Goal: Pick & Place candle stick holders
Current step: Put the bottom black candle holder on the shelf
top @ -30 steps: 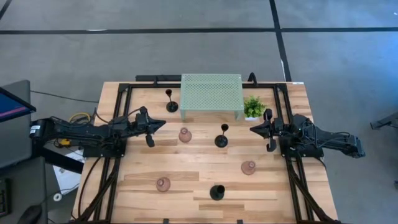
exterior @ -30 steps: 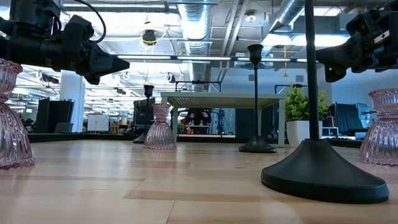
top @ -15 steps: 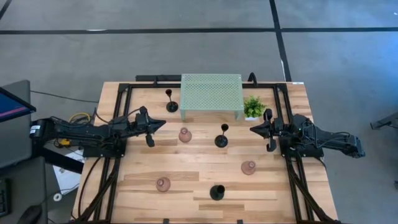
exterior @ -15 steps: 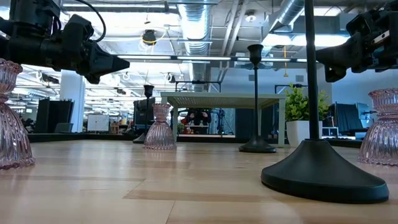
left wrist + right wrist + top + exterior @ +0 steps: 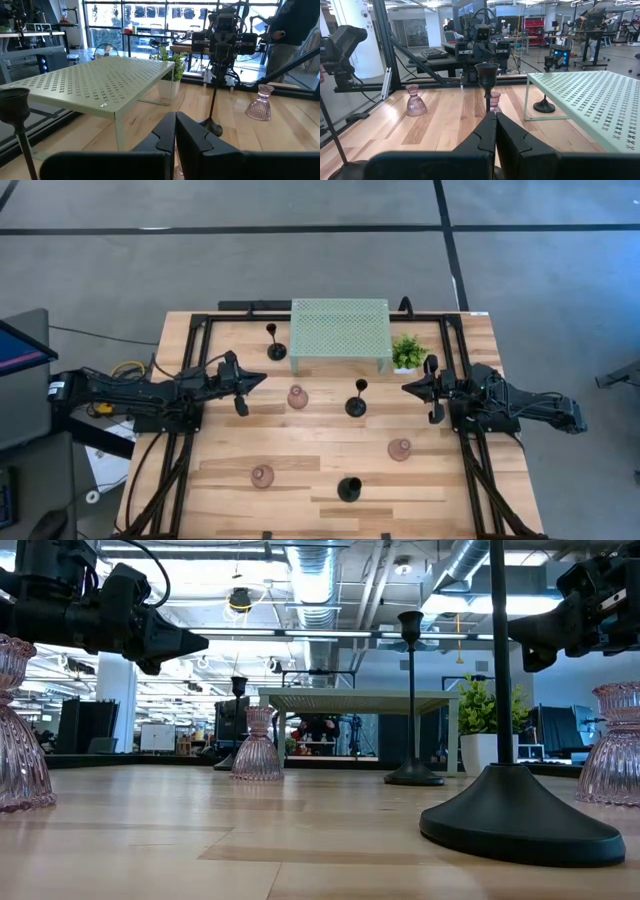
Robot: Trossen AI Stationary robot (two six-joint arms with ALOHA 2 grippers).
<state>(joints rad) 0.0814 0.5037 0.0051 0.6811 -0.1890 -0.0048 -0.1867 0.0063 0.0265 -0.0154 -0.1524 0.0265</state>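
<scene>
Both the left gripper (image 5: 262, 380) and right gripper (image 5: 405, 388) are held closed and empty at mid-frame. Six candle stick holders (image 5: 356, 400) are scattered on the desk (image 5: 320, 470); slim stems could be toppled by a low approach.

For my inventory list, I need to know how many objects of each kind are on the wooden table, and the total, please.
Slim black candle stick holders: 3
Squat pink translucent glass candle stick holders: 3
Pale green perforated metal stand: 1
Small green potted plant: 1
Total: 8
</scene>
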